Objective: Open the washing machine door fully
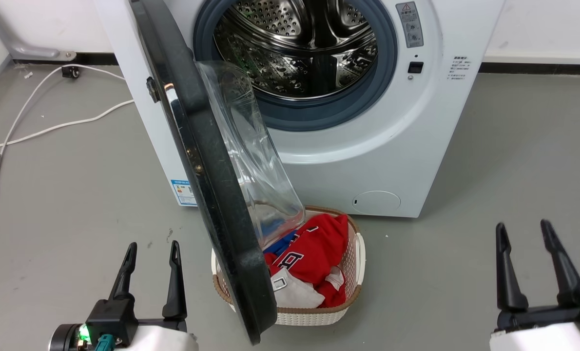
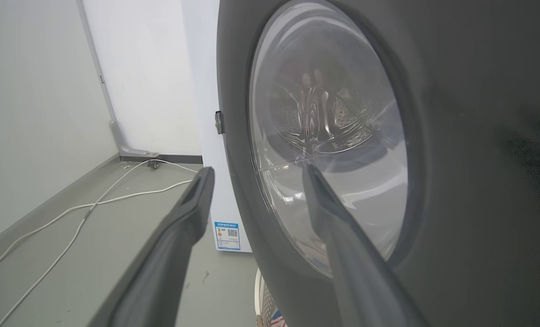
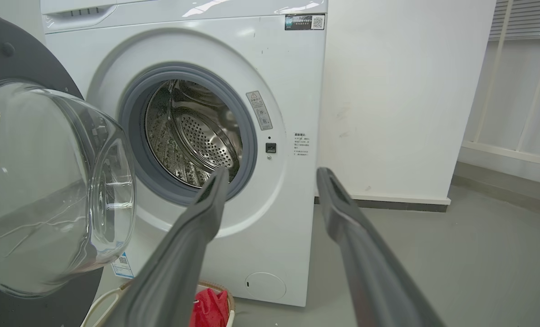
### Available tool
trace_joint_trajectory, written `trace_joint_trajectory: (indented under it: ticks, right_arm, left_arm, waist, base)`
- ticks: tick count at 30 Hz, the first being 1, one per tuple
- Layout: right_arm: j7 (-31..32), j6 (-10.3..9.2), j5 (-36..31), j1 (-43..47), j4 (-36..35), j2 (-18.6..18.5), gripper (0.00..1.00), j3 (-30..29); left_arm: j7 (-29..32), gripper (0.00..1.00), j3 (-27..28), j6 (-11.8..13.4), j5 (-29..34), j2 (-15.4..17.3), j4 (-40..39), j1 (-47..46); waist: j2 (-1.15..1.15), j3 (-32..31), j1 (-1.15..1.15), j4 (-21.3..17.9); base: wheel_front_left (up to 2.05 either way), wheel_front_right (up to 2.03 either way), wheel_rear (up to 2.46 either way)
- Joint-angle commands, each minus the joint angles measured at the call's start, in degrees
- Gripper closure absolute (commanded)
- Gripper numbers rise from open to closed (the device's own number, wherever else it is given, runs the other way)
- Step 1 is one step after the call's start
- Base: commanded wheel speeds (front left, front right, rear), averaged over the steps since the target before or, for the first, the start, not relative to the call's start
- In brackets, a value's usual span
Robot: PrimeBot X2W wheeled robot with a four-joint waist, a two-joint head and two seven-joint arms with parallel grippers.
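The white washing machine (image 1: 358, 161) stands ahead with its steel drum (image 1: 299, 44) exposed. Its black door (image 1: 207, 170) is swung out roughly square to the front, hinged at the left, its clear glass bowl (image 1: 251, 161) facing right. My left gripper (image 1: 151, 251) is open, low at the left, just outside the door's outer face (image 2: 456, 181) and apart from it. My right gripper (image 1: 524, 231) is open at the lower right, well clear of the washing machine (image 3: 270, 136) and the door (image 3: 34, 181). Neither holds anything.
A white wicker-rimmed laundry basket (image 1: 353, 273) with red and white clothes sits on the floor under the door's lower edge. White cables (image 1: 36, 126) trail over the grey floor at the left. A white wall and a white-barred railing stand to the right of the machine.
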Motion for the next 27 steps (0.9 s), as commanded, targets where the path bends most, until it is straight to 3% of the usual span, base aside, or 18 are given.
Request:
trace_joint_trajectory:
  ticks: [1,16,17,18,27]
  right_arm:
    - [-0.1,-0.01,0.1,1.2,0.4,0.4,0.0,0.0]
    - [-0.1,-0.01,3.9,4.4,3.2,0.5,0.0,0.7]
    - [-0.1,-0.01,3.9,4.4,3.3,0.5,0.0,0.8]
    - [-0.1,-0.01,4.0,4.4,3.4,0.5,0.0,0.9]
    - [-0.1,-0.01,4.5,4.4,3.6,0.6,0.0,0.9]
  left_arm:
    - [-0.2,0.0,-0.1,-0.1,-0.3,0.0,0.1,0.7]
    - [-0.2,0.01,0.0,0.1,-2.2,0.0,0.7,1.8]
    - [-0.2,0.56,0.1,0.2,-2.2,0.0,0.4,1.6]
    - [-0.2,1.0,0.1,0.0,-2.2,0.0,0.5,1.6]
    - [-0.2,1.0,3.3,0.8,-0.5,0.5,-1.9,-1.2]
  waist:
    - [0.0,-0.2,0.0,0.0]
    - [0.0,-1.2,0.0,-0.3]
    - [0.0,-1.2,0.0,-0.4]
    - [0.0,-1.3,0.0,-0.4]
    - [0.0,-1.6,0.0,-0.2]
  base:
    - [0.0,0.0,0.0]
    - [0.0,0.0,0.0]
    - [0.0,0.0,0.0]
    - [0.0,0.0,0.0]
    - [0.0,0.0,0.0]
